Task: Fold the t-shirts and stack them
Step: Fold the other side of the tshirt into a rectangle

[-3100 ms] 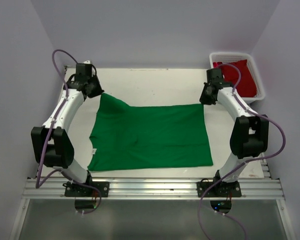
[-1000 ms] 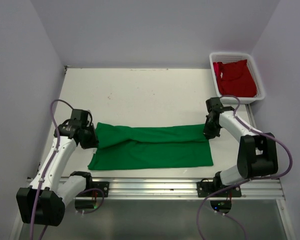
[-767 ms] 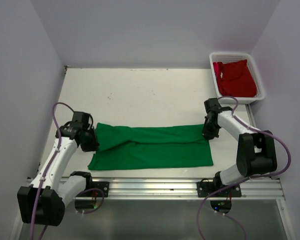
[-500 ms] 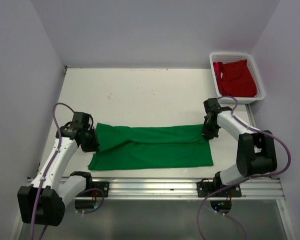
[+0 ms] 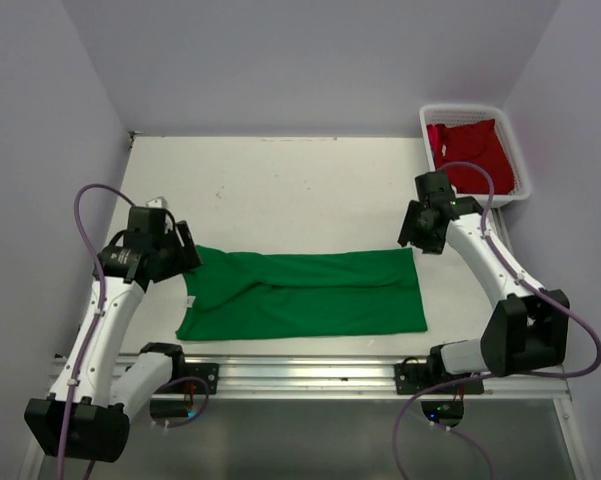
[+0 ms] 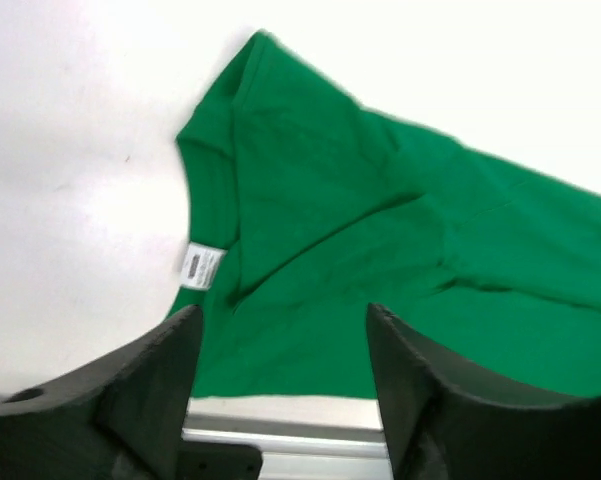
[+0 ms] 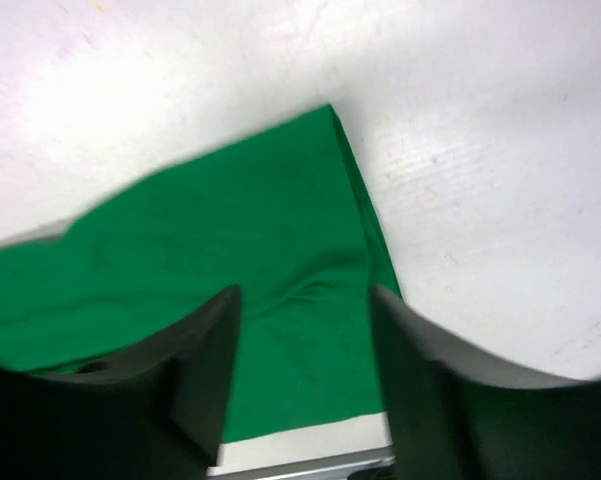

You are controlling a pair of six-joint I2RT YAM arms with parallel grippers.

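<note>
"Look at the left tool (image 6: pixel 280 315). Is it holding anything?"

"No. Its two fingers are wide apart, and nothing is between them. It hangs over the left end of the green t-shirt (image 5: pixel 310 295), by the neck hole, where the little white label (image 6: pixel 200 265) is."

"And the right tool (image 7: pixel 305 295)?"

"Same thing. Its fingers are apart too, and there's nothing in them. It hangs over the far right corner of the green t-shirt."

"Do they touch the cloth?"

"I don't think so. Both look lifted a bit off it."

"Where is the green t-shirt lying?"

"Flat on the white surface (image 5: pixel 300 190), near the front edge, between the two arms. It is folded into a long strip. The far part is laid over the near part, and there are some wrinkles on the left."

"And the red t-shirt (image 5: pixel 475 155)?"

"It's bunched up in the white basket (image 5: pixel 460 108) at the far right corner, well apart from both tools."
</note>
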